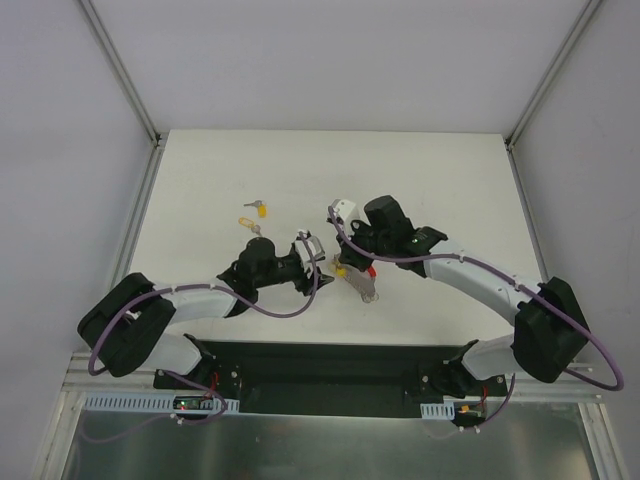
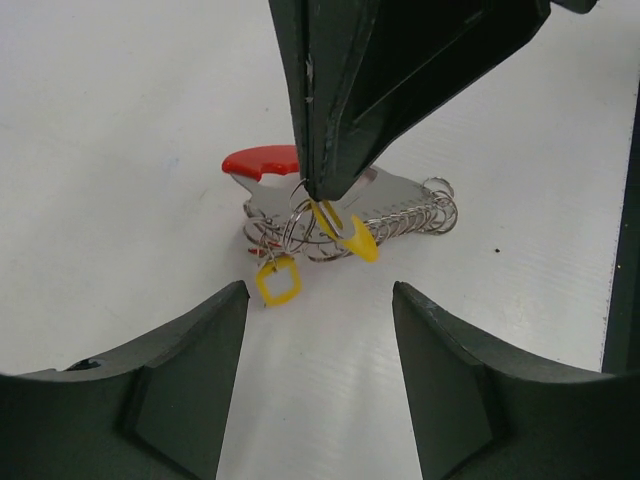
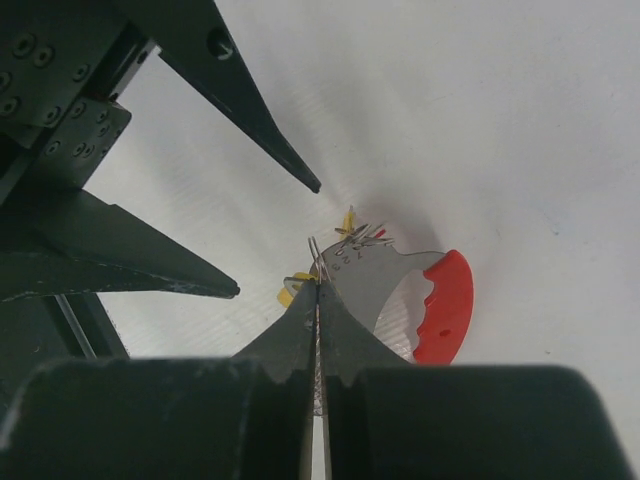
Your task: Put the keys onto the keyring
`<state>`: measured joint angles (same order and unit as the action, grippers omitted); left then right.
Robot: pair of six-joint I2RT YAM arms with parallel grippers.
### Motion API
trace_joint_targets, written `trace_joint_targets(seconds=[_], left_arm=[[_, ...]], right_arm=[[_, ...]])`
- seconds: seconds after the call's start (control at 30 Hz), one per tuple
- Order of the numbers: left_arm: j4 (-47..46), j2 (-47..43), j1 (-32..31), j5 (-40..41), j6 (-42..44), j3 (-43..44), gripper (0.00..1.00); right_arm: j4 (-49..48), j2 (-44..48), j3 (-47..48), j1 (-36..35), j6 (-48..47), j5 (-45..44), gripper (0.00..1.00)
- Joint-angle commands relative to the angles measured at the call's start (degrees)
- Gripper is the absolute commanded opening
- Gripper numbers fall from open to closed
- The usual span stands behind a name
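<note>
The keyring lies at mid table: a red curved loop (image 2: 262,160) on a flat metal tag, with a row of wire rings along its edge; it shows small in the top view (image 1: 362,284). Two yellow-headed keys (image 2: 278,281) hang on its wire rings. My right gripper (image 3: 317,283) is shut on a thin wire ring of the keyring, and its fingers come down from above in the left wrist view (image 2: 318,190). My left gripper (image 2: 318,300) is open and empty, just short of the keyring. Two loose keys (image 1: 260,209) (image 1: 246,222) lie behind my left arm.
The white table (image 1: 450,180) is bounded by grey walls and metal frame posts (image 1: 140,100). The black base plate (image 1: 330,365) runs along the near edge. My two grippers (image 1: 332,263) meet tip to tip at the keyring.
</note>
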<state>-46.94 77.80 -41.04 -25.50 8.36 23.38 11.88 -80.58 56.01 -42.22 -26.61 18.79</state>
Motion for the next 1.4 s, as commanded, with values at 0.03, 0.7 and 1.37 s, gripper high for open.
trace_joint_targets(seconds=[0.03, 0.7, 1.37], left_arm=[[-3.69, 2.00, 1.04, -10.00, 4.12, 3.52, 0.58], [1.49, 8.42, 4.74, -22.58, 7.37, 10.11, 0.25], [3.52, 3.25, 4.65, -17.49, 5.35, 8.01, 0.00]], right_arm=[[0.51, 3.67, -0.46, -1.11, -0.90, 0.55, 0.01], [1.13, 4.81, -1.34, -1.90, -1.43, 0.90, 0.01], [2.01, 5.60, -1.43, -1.91, 2.44, -5.50, 0.01]])
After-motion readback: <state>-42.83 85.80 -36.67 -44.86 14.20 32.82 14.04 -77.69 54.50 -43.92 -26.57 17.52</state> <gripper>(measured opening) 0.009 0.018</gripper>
